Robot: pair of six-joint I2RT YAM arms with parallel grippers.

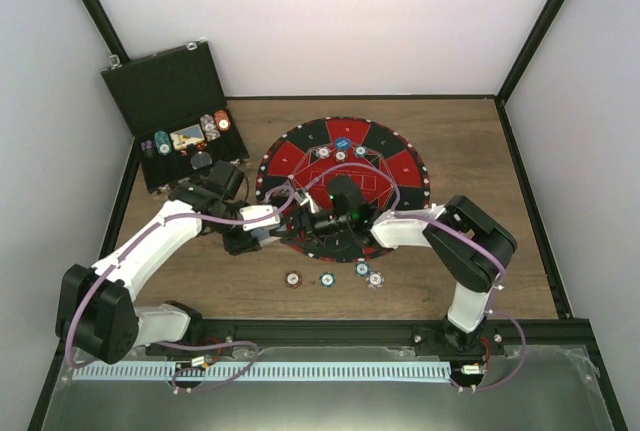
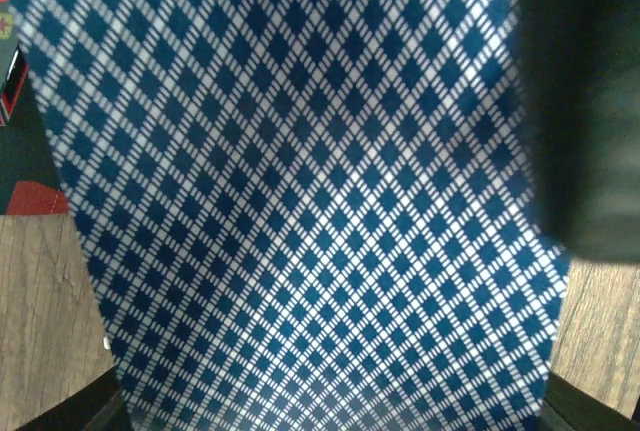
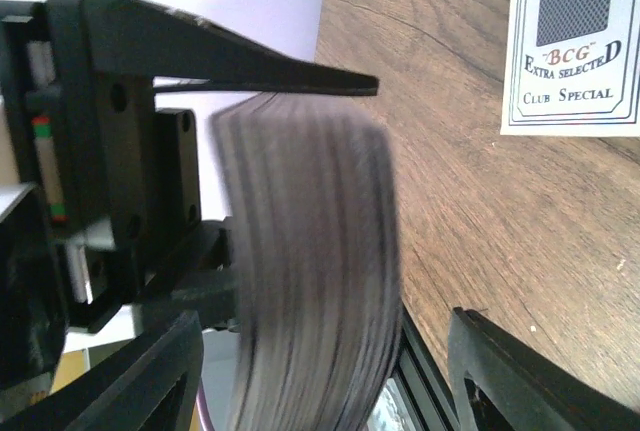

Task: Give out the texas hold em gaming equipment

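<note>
- The black case (image 1: 165, 86) is standing open at the far left corner of the surface (image 1: 200, 286), with stacks of chips (image 1: 214, 124) sitting in its tray, well apart from both hands.
- The left hand (image 1: 262, 238) is reaching in at the left edge of the round mat (image 1: 400, 166). It is clenching the deck of cards (image 3: 310, 271).
- In the right wrist view one black finger of that hand is lying along the top of the deck. The opposite finger is hiding behind the cards.
- In the left wrist view the deck's blue diamond-patterned back is filling nearly the whole frame, sitting right up against the hand.
- The right hand (image 3: 325, 323) is facing the left one from the right, released. Its two fingers are standing wide apart, one on each side of the deck's edge.
- The nearer finger of the right hand is sitting just beside the cards, and neither finger is visibly pressing on them. The deck itself is showing blurred.
- A row of four chips (image 1: 327, 279) is lying on the bare wood just in front of the mat, on the near side of both hands.
- Three more chips (image 1: 341, 155) and a blue disc (image 1: 341, 139) are resting on the far part of the mat, beyond the hands.
- A single printed card (image 3: 572, 41) is lying flat on the wood, showing only in the right wrist view, apart from the deck.
</note>
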